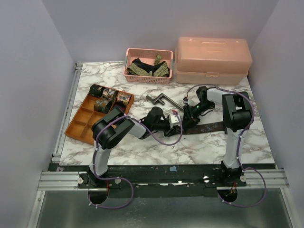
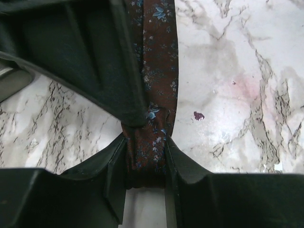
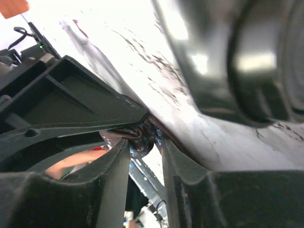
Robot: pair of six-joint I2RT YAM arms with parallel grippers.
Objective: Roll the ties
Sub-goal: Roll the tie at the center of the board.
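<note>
Rolled ties [image 1: 110, 97] sit in the back compartments of the orange tray [image 1: 76, 126] at the left. Further back, near the middle, loose ties [image 1: 149, 69] fill the pink basket [image 1: 147, 80]. The left gripper [image 2: 145, 142] clenches one end of the dark brown tie [image 2: 156, 71], which lies flat on the marble table [image 1: 190, 147] and stretches to the right. The right gripper [image 3: 141, 142], just beside the left one, has bunched fabric at its fingertips; whether it grips I cannot tell.

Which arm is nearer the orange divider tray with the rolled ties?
Left. The left arm has its elbow by the tray, at its right edge; the right arm stands across the table, reaching to the dark tie at centre.
</note>
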